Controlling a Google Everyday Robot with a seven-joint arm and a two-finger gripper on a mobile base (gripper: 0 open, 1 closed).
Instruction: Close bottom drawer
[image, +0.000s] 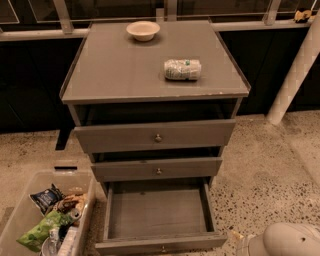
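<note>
The grey cabinet (125, 70) has three drawers. The bottom drawer (157, 212) is pulled far out, showing its plain grey inside, which holds nothing. Its slim front panel (130, 246) with a small round knob (163, 248) lies at the lower edge of the camera view. The middle drawer (125, 170) and the top drawer (120, 137) each stand slightly out. My gripper is partly out of view. Only its white rounded body and a pale fingertip show in the bottom right corner, to the right of the bottom drawer's front and apart from it.
A cream bowl (143, 30) and a lying can rest on the cabinet top. A clear bin (20, 205) of snack packets stands on the floor at the left of the open drawer. A white post (295, 70) leans at the right. Speckled floor lies all around.
</note>
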